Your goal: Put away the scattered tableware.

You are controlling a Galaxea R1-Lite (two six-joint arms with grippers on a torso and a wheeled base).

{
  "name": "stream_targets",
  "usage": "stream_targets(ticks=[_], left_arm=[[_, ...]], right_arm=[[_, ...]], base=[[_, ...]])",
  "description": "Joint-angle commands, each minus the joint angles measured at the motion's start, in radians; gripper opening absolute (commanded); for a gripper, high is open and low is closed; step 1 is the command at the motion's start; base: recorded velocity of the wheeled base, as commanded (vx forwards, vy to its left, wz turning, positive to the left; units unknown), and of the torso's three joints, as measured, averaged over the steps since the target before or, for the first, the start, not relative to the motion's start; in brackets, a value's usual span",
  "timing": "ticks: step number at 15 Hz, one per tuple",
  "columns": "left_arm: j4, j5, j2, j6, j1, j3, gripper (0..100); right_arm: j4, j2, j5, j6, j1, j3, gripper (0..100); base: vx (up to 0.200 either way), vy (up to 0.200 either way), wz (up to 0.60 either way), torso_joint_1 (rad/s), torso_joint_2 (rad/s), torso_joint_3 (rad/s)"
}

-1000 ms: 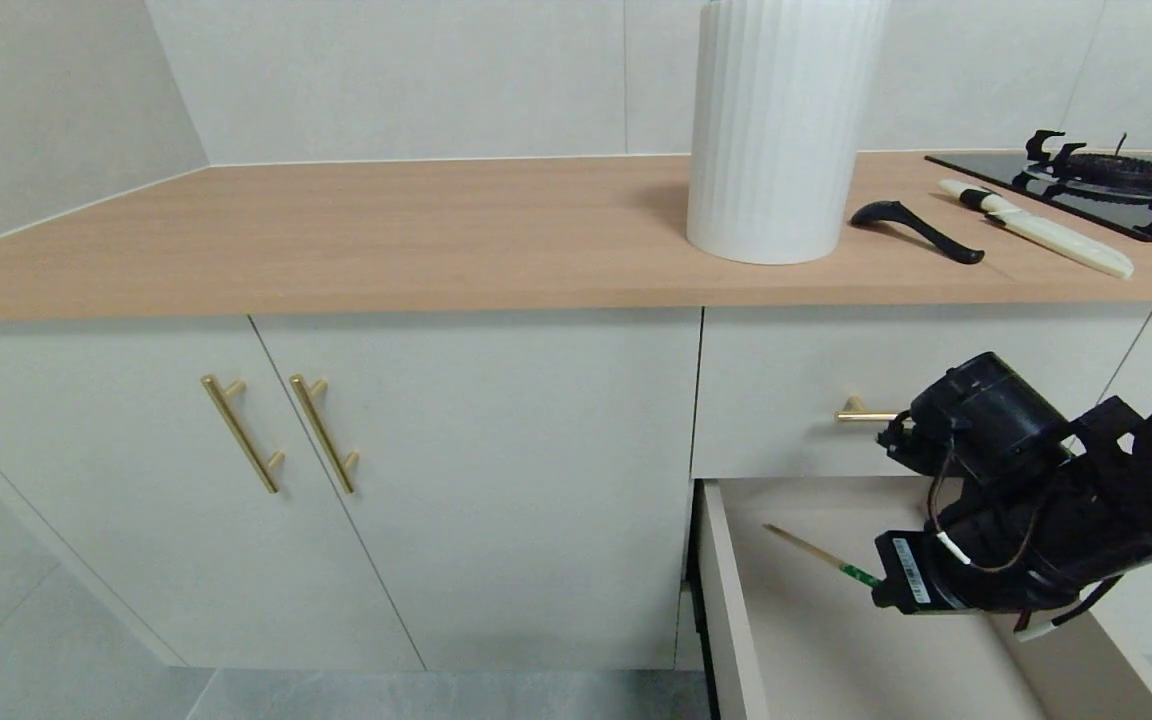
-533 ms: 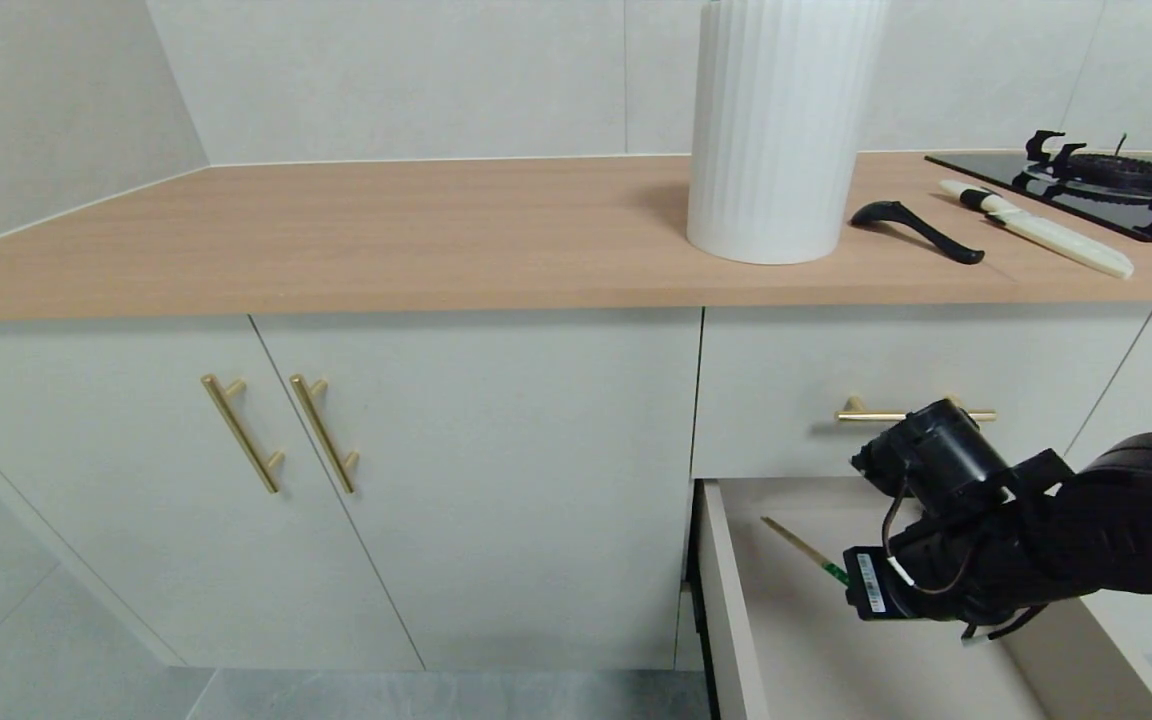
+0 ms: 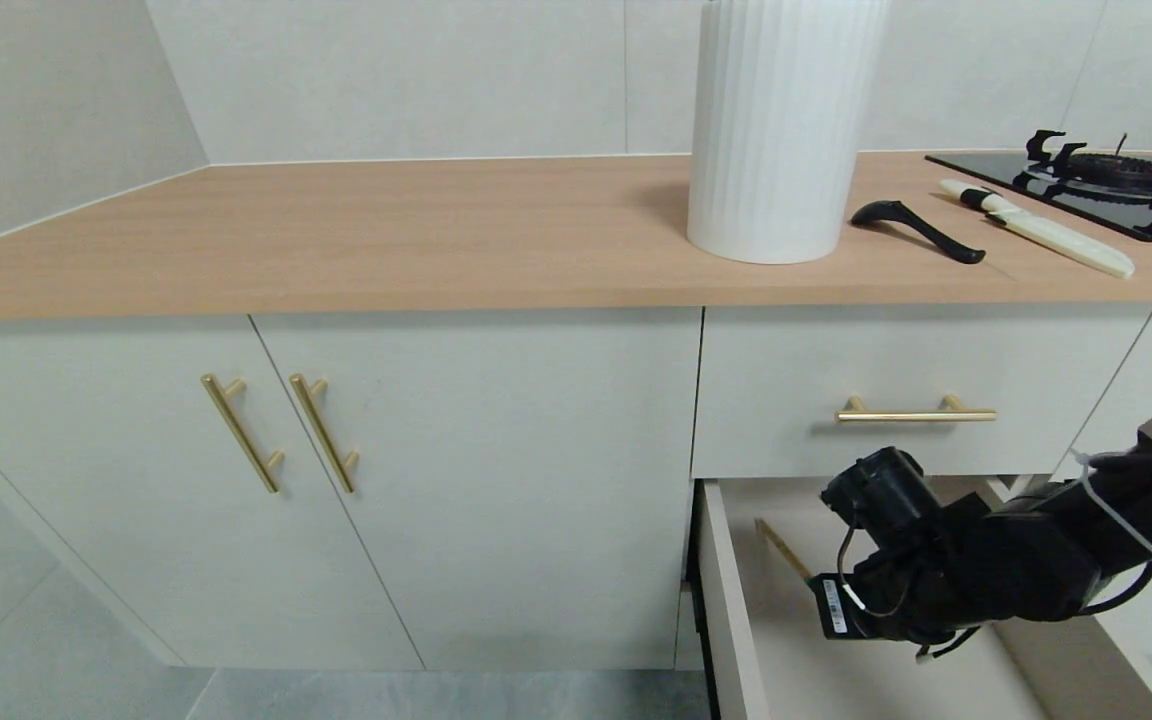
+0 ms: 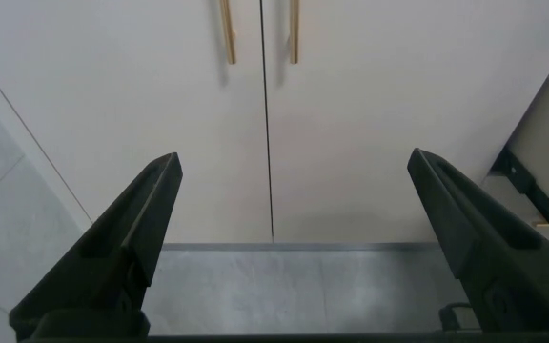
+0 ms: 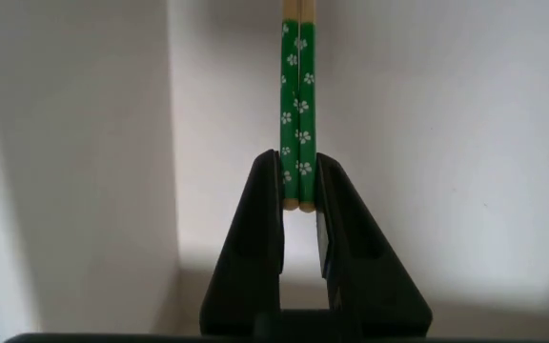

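- Left gripper (image 4: 294, 164) – fingers spread wide, nothing between them. It hangs low before the doors (image 4: 351, 114) of the left cupboard and has no part in the work at hand.
- Right gripper (image 5: 299, 186) – fingers closed tight on the chopsticks (image 5: 299, 95), gripping the pair at its green patterned end. It sits low inside the open drawer (image 3: 729, 600), on the right.
- Chopsticks: held side by side, bare ends pointing to the drawer's far left. Whether the ends touch the drawer floor cannot be told.
- Judgement: the chopsticks are in place over the drawer but not yet let go, so this item is nearly done, not finished.
- Upper drawer (image 3: 1036, 350), just above, is shut.
- Counter (image 3: 386, 240), far right: a black utensil (image 3: 916, 230) and a knife (image 3: 1046, 232) lie loose, near each other but apart, between the white canister (image 3: 781, 130) and the hob (image 3: 1106, 185).
- Judgement: those two are the outstanding items. With one piece almost stowed and two on the counter, the task looks under halfway. The drawer stands open and would need closing last.
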Motion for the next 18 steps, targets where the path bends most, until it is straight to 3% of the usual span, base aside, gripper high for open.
stream_targets(ticks=[1, 7, 8, 15, 18], left_arm=[[0.000, 0.000, 0.000, 0.000, 0.000, 0.000, 100], [0.000, 0.000, 0.000, 0.000, 0.000, 0.000, 100], [0.000, 0.000, 0.000, 0.000, 0.000, 0.000, 100], [0.000, 0.000, 0.000, 0.000, 0.000, 0.000, 100], [0.000, 0.000, 0.000, 0.000, 0.000, 0.000, 100]], right_arm=[[-0.011, 0.060, 0.001, 0.000, 0.000, 0.010, 0], [-0.104, 0.154, -0.014, -0.001, 0.002, 0.021, 0], [-0.104, 0.154, -0.016, -0.001, 0.002, 0.021, 100], [-0.103, 0.128, -0.016, 0.000, 0.002, 0.021, 100], [-0.097, 0.016, -0.017, -0.001, 0.000, 0.029, 100]], base=[[0.000, 0.000, 0.00, 0.000, 0.00, 0.000], [0.000, 0.000, 0.00, 0.000, 0.00, 0.000], [0.000, 0.000, 0.00, 0.000, 0.00, 0.000], [0.000, 0.000, 0.00, 0.000, 0.00, 0.000], [0.000, 0.000, 0.00, 0.000, 0.00, 0.000]])
